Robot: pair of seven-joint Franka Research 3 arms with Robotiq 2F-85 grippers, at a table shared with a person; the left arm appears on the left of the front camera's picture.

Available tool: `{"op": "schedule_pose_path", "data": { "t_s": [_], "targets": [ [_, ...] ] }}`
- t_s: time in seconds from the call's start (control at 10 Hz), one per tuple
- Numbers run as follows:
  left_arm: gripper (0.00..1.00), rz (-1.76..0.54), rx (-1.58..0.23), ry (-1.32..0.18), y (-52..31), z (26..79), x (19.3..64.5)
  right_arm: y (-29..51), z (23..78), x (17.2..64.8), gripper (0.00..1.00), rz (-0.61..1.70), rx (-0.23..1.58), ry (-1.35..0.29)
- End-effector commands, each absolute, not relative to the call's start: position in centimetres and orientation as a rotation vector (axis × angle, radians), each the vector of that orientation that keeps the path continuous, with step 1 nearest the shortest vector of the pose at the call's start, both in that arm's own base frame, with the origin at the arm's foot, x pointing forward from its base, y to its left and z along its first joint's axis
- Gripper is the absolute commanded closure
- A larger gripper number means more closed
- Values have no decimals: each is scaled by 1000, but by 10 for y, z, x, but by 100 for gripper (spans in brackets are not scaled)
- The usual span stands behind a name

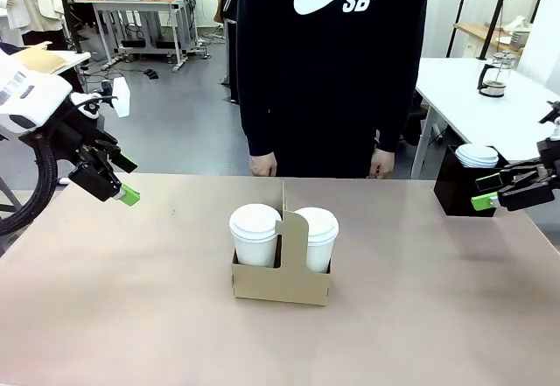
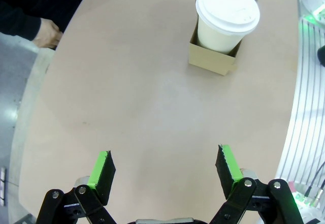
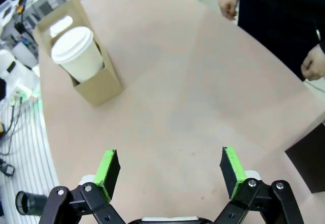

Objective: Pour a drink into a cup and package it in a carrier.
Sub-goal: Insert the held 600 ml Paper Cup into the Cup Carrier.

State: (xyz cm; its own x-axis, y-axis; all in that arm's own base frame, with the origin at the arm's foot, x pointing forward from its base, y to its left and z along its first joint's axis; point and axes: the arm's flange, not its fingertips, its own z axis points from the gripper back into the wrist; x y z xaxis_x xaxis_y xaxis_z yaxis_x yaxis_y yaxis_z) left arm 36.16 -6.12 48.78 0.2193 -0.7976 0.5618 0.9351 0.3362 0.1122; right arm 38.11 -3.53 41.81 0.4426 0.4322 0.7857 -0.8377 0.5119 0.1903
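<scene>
While carrier (image 1: 282,283) holds two cups | left gripper (image 1: 120,180) raised, spread | right gripper (image 1: 490,191) raised, spread

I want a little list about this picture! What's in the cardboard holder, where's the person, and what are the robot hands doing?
carrier: brown cardboard carrier in the middle of the table, tall handle in its center
cups: two white lidded cups, left cup and right cup, one in each slot
person: standing at the far side, hands at the table edge
left gripper: open, holding nothing, above the table's left side
right gripper: open, holding nothing, at the right edge
black box: far right, beside the right gripper, with a white lid on top
</scene>
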Motion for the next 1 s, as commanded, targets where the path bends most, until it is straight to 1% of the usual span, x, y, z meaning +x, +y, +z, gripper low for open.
{"op": "schedule_pose_path", "data": {
  "t_s": [0.0,0.9],
  "targets": [
    [0,-1205,-299,-597,-62,489,362,-36,419,381,0,861,625,-747],
    [0,-1205,-299,-597,-62,489,362,-36,419,381,0,861,625,-747]
  ]
}}
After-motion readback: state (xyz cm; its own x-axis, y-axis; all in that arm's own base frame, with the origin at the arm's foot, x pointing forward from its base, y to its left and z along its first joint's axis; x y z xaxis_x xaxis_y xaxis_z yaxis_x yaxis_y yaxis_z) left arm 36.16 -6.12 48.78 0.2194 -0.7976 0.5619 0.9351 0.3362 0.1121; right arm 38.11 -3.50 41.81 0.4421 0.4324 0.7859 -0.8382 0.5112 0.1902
